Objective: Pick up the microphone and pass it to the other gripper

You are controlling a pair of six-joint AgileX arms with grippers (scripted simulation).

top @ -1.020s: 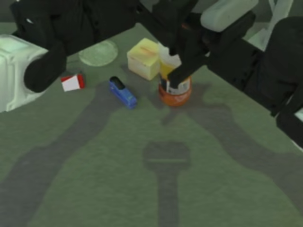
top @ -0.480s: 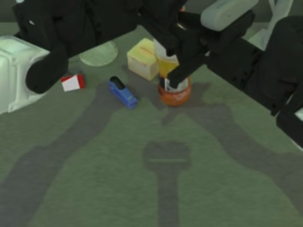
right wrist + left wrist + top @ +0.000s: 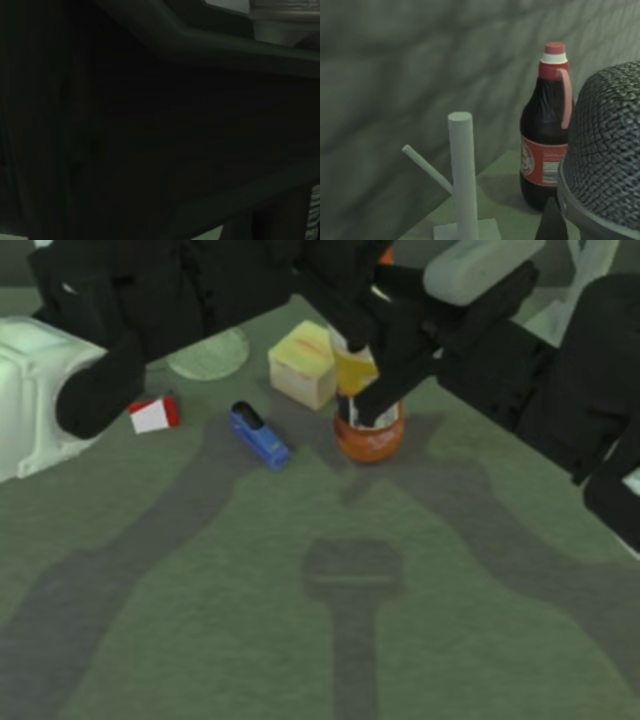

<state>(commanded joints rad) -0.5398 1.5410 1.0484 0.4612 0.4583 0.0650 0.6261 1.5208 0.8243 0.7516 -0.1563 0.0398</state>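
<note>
From above, my 2 arms meet over the far middle of the table, just above the orange bottle (image 3: 369,436), which I use as my landmark. The left gripper (image 3: 340,315) reaches in from the left and ends just beyond the bottle; the right gripper (image 3: 380,390) comes in from the right and hangs right over the bottle's top, its dark fingers overlapping the label. I cannot tell from the top view whether either gripper is clenched or released, because the black links cover each other there.

The microphone (image 3: 605,155) shows mainly in the left wrist view: its silver-grey mesh head fills the near edge of that picture, very close to the camera. Its handle is hidden, so I cannot tell what grips it. Past it stand a dark bottle with a red cap (image 3: 547,130) and a pale peg stand (image 3: 462,175).

The right wrist view is dark, with part of the microphone at its top right.

Left of the orange bottle lie a cream box (image 3: 303,363), a blue stapler (image 3: 258,433), a red and white card (image 3: 153,414) and a pale round dish (image 3: 208,352).
</note>
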